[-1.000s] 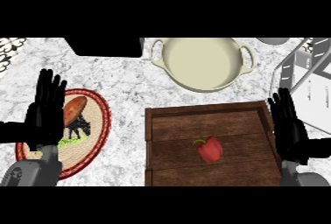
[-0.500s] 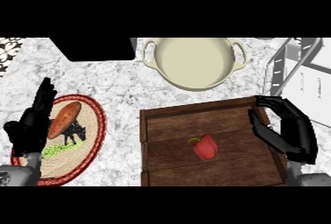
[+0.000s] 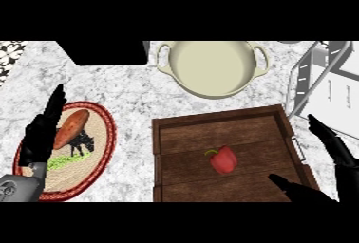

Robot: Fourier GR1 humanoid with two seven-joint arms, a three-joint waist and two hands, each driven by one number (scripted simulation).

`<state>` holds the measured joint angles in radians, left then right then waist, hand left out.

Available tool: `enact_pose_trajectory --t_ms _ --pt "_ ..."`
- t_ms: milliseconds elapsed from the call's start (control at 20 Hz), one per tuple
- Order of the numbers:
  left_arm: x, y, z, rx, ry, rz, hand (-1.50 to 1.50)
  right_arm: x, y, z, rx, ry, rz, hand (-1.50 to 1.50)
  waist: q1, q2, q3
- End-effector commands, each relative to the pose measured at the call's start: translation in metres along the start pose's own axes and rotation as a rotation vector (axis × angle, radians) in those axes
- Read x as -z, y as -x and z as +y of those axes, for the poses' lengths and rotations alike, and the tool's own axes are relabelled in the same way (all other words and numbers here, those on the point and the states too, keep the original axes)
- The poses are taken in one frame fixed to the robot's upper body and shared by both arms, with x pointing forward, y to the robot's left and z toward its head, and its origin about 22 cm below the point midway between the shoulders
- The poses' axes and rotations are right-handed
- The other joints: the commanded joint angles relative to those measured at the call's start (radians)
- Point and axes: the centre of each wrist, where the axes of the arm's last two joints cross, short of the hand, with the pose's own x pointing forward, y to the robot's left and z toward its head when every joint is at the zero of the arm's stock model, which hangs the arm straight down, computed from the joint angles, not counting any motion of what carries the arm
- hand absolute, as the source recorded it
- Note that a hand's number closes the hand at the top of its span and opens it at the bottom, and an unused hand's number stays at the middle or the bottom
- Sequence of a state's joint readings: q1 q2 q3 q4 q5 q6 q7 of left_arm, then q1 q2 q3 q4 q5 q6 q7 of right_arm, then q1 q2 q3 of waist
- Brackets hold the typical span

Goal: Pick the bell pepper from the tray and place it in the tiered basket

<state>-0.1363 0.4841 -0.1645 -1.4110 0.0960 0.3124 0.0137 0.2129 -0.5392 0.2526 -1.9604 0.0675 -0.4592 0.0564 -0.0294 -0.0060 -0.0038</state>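
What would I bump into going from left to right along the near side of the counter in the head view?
left hand → sweet potato → bell pepper → right hand

Bell pepper [image 3: 223, 160] on tray [image 3: 210, 124], right robot hand [image 3: 347, 178] alongside

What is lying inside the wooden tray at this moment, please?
Only a red bell pepper shows, near the middle of the tray. The thumb of the right hand covers the tray's front right corner, so that spot cannot be checked.
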Motion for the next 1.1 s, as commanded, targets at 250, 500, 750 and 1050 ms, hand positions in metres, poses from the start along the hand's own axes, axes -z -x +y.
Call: enact_pose_trajectory --t_ms 250,500,750,1050 --pt "0.004 -0.012 -0.002 0.005 0.038 -0.007 0.0 -0.004 -0.077 -0.034 -0.471 -0.318 0.094 -1.5 0.027 0.003 -0.004" --pt "0.003 -0.013 0.001 0.016 0.06 -0.041 0.0 0.004 -0.115 -0.007 -0.527 -0.312 0.184 -1.5 0.055 0.008 0.0" --pt "-0.001 -0.004 -0.021 0.006 0.053 -0.025 0.0 0.014 -0.133 0.026 -0.554 -0.346 0.311 -1.5 0.059 0.009 0.0" --pt "0.013 -0.009 -0.013 0.022 0.026 -0.026 0.0 0.031 -0.133 0.054 -0.606 -0.399 0.389 -1.5 0.04 0.009 0.001"
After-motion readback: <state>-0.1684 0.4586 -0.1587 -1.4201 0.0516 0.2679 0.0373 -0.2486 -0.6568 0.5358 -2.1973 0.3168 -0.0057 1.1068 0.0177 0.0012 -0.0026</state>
